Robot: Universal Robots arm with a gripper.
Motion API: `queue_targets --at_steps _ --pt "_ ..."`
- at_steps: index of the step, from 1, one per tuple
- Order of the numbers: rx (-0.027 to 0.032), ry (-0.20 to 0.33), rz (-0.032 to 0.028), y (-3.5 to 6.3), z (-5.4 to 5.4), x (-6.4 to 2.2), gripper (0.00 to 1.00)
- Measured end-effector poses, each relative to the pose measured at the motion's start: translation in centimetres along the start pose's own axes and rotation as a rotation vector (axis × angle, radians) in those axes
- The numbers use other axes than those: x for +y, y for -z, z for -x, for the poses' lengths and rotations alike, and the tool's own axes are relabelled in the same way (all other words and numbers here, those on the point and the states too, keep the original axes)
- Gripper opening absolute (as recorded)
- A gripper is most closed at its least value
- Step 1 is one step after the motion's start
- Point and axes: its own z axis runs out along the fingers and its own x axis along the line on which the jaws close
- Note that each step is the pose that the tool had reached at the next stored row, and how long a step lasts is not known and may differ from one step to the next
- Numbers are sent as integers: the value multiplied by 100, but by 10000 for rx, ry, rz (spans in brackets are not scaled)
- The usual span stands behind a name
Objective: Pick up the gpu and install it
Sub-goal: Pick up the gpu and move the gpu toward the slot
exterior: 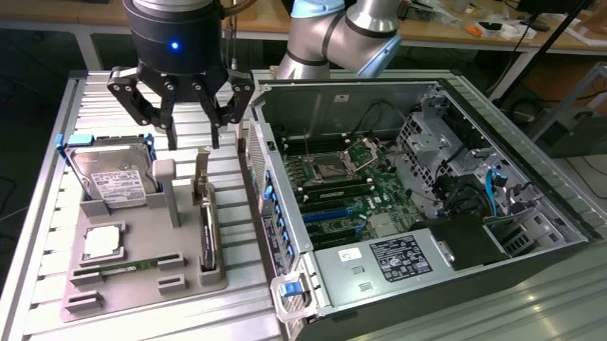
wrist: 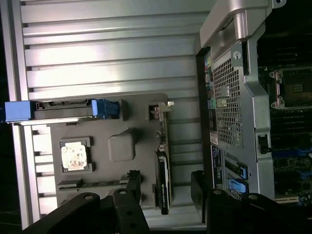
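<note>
I have the jaws spread wide, gripping nothing. They hang over the ribbed silver metal surface [exterior: 90, 106], just beside the open black computer case [exterior: 408, 206], on the exterior view's left of it. The gpu [exterior: 207, 227], a thin dark card with a silver end bracket, stands on edge in a slot of the flat grey plastic tray [exterior: 142, 291] that lies close alongside the case. In the wrist view the black fingertips [wrist: 132, 178] frame the gpu [wrist: 163, 180] on either side and are clear of it.

Farther from the case, the same tray carries three other parts:
- a silver hard drive with a white label [exterior: 109, 174] in a blue frame
- a square silver processor chip [exterior: 102, 243]
- a narrow green memory stick [exterior: 128, 268]

The case lies on its side on the same surface with its panel off, so the green motherboard [exterior: 351, 185] shows. Beyond the case, pale wooden benches [exterior: 455, 32] with loose clutter run along the back of the room. The floor [exterior: 28, 163] around the surface is dark.
</note>
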Motion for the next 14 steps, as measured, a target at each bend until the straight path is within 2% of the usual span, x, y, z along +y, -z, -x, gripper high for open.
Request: queue_targets --at_steps 14 --pt "0 0 0 -99 8 -127 54"
